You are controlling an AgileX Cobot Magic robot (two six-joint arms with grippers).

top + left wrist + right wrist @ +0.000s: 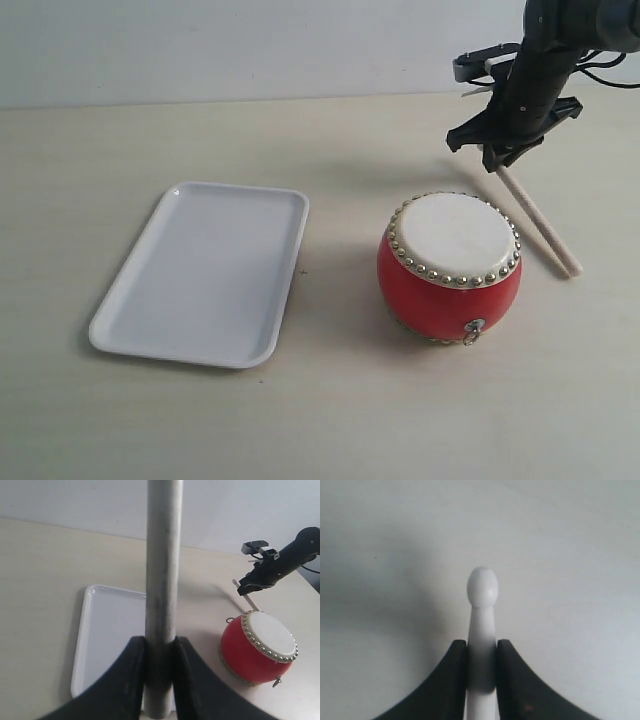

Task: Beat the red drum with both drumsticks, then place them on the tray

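Toward the bench's left edge, the tray (200, 275) lies bare-floored, with the red drum (450, 265) nearer the right edge. The left gripper (160, 644) pinches one drumstick (163, 555). The right gripper (498, 160), near the far right corner, pinches the other drumstick (540, 222).

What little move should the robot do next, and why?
Probably open the right gripper behind the small red barrel drum so its pale wooden drumstick comes down on the table. The stick slants down beside the drum, not above it, and the flat white plastic tray holds no sticks yet.
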